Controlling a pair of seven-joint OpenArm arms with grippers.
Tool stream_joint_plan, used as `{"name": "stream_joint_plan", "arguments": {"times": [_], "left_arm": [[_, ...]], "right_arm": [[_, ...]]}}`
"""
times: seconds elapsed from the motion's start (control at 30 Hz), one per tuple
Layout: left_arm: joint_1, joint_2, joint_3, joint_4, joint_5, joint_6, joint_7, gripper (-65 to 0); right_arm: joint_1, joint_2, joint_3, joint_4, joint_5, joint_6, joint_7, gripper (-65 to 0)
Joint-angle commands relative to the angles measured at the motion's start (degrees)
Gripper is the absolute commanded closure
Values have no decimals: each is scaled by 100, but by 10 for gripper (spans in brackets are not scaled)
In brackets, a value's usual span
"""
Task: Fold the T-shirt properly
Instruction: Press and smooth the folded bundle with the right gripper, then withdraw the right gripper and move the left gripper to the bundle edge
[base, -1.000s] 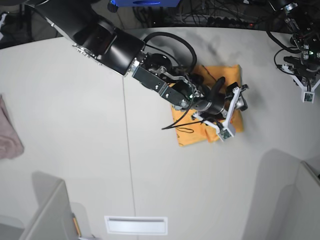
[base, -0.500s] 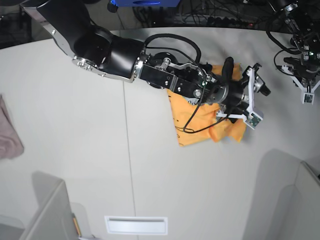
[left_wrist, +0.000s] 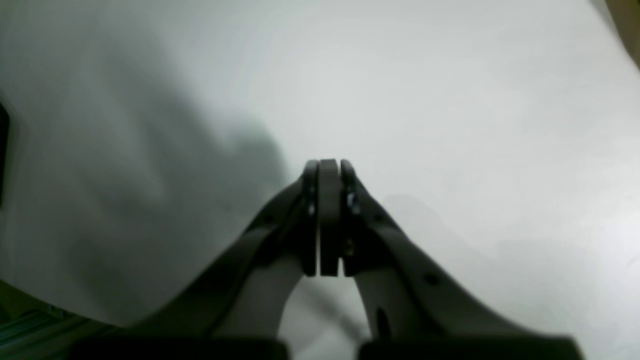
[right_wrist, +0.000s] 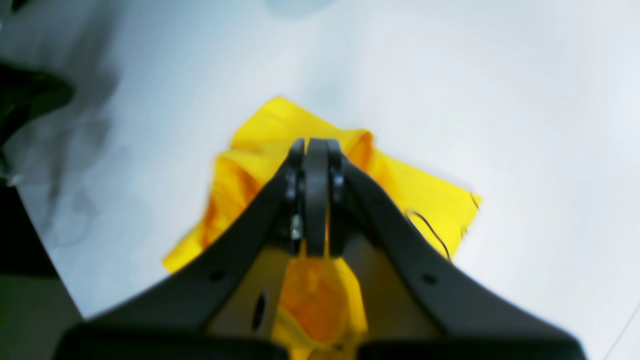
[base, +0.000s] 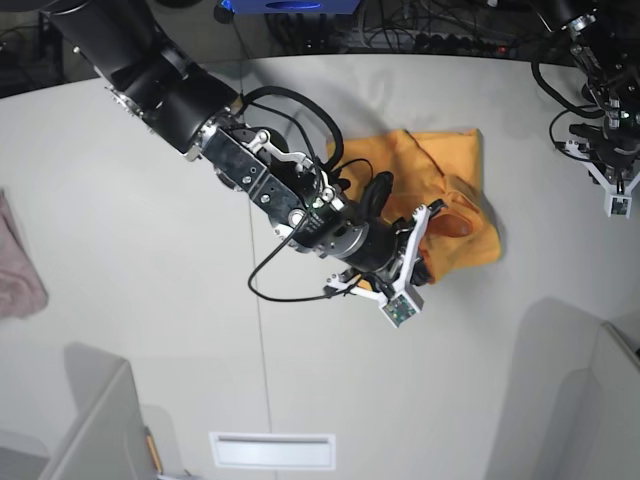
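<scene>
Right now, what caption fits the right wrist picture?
Shut right fingers hover over the crumpled yellow T-shirt on the white table.

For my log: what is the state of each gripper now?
Left gripper: closed, empty, above the white table.
Right gripper: closed, over the crumpled yellow-orange cotton T-shirt; grip unclear.

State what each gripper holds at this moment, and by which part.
Neither holds anything. The right gripper is shut above the T-shirt, no cloth visible between its jaws. The left gripper is shut over the bare table.
</scene>
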Motion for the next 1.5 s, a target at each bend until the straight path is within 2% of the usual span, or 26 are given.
{"name": "stream_joint_plan", "arguments": {"times": [0.0,0.23,0.4,0.63,0.8,0.87,0.93,1.1,1.3,1.47], "left_arm": [[52,-106,-201,145,11,8,-66,0],[123,-89,-667,452,11,8,-66,0],[202,-98,-684,461,11,8,-66,0],[202,-89,-684,452,11,8,-66,0],[202,-89,-693,426,11,8,-66,0],[202,-89,-693,426,11,8,-66,0],[202,-89,-684,426,11,8,-66,0],[202,-89,-684,426,11,8,-66,0],[202,-89,-693,435,11,8,-66,0],[202,-89,-684,435,11,8,-66,0]], "right_arm": [[99,-31,110,2,11,7,136,0],[64,4,286,-1159,11,15,136,0],[38,-321,260,-1555,11,33,136,0],[205,-963,-488,-1748,19,33,180,0],[354,-989,-1085,-1203,37,33,865,0],[424,-989,-1077,-1036,28,33,646,0],[530,-928,-1050,-992,2,15,320,0],[530,-436,-373,-983,2,15,-330,0],[442,224,-162,-992,2,15,-392,0],[205,408,-162,-1045,2,15,-348,0]]}}
